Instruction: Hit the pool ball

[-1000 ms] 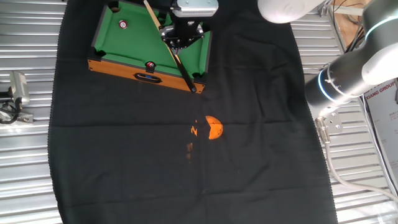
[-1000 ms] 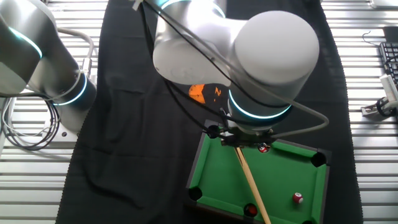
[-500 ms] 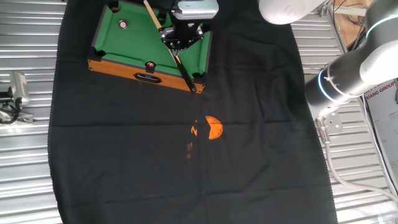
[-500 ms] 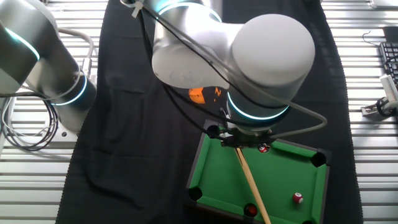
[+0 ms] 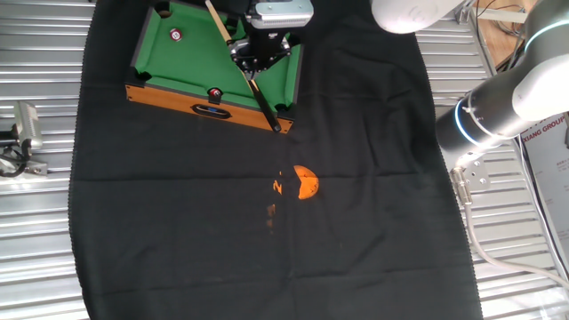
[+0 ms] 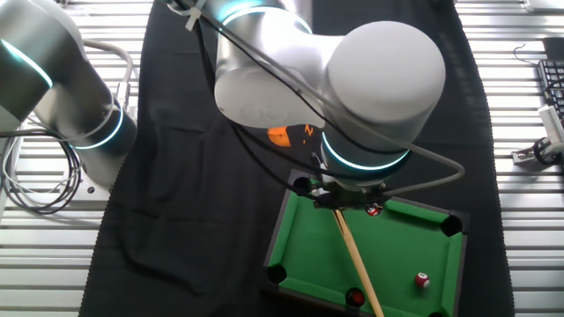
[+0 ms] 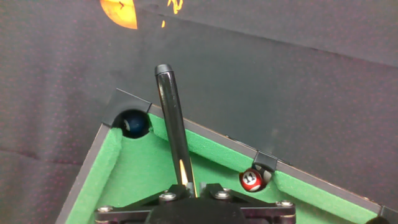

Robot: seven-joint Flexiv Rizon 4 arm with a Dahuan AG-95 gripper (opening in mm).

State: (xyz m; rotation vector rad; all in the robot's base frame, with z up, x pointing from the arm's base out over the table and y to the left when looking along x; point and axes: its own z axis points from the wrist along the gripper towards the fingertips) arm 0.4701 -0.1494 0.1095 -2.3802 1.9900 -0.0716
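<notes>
Hand view, nearest first: the gripper (image 7: 186, 194) sits closed on the cue (image 7: 173, 124), whose dark butt runs away from the fingers and overhangs the rail of the pool table (image 7: 106, 165) beside a corner pocket holding a dark ball (image 7: 132, 122). A darker red ball (image 7: 250, 180) rests at the side pocket, and beyond lies the black cloth (image 7: 280, 81) with an orange scrap (image 7: 121, 12) on it. The pool ball does not show here. From one fixed view the gripper (image 5: 258, 59) hangs fingers-down over the table (image 5: 178, 67), the wrist upright above it and the forearm reaching in from the base at the cloth's edge. The cue (image 5: 264, 105) is clamped roughly at mid-length, slanting across the felt. The pool ball (image 5: 176, 36) lies on open felt near the far corner, well apart from the gripper and off to one side of the cue's line. The other fixed view agrees: gripper (image 6: 339, 199), cue (image 6: 357, 260), pool ball (image 6: 422, 280) alone on the green. I judge the ball hard, light, smooth and quick to roll. It wants no gripping, only a clean tap from the stiff, slender cue's tip, which looks likely to skid off if struck off-centre.
</notes>
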